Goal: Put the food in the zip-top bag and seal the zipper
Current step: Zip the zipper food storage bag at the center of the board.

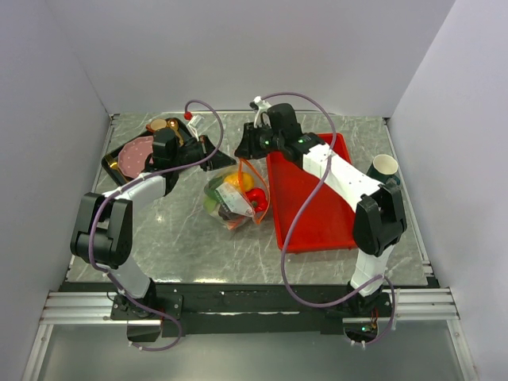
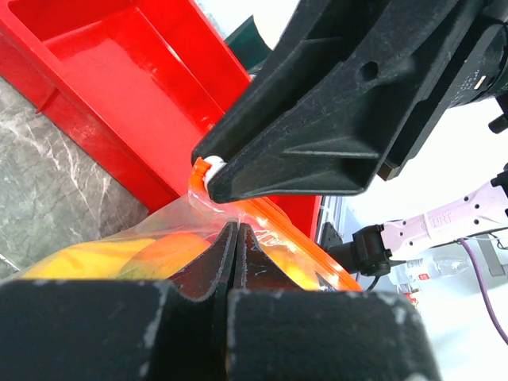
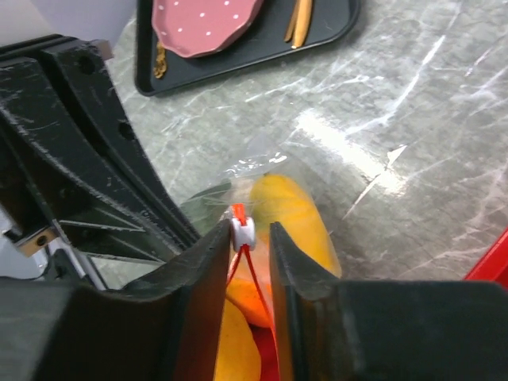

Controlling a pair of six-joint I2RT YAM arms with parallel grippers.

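The zip-top bag (image 1: 232, 205) lies mid-table with the food inside: a yellow fruit (image 3: 290, 210), an orange piece (image 1: 236, 180) and a red piece (image 1: 255, 198) show through the plastic. My left gripper (image 2: 236, 228) is shut on the bag's top edge just below the orange zipper (image 2: 295, 232). My right gripper (image 3: 248, 226) stands open astride the white slider (image 3: 243, 231) at the zipper's end. Its left finger touches the slider and a gap shows on the other side. Both grippers meet over the bag's far corner (image 1: 238, 159).
A red tray (image 1: 311, 208) lies right of the bag, partly under the right arm. A paper cup (image 1: 385, 166) stands at its far right. A black tray (image 1: 119, 163) with a pink plate (image 1: 135, 149) sits at the back left, beneath the left arm.
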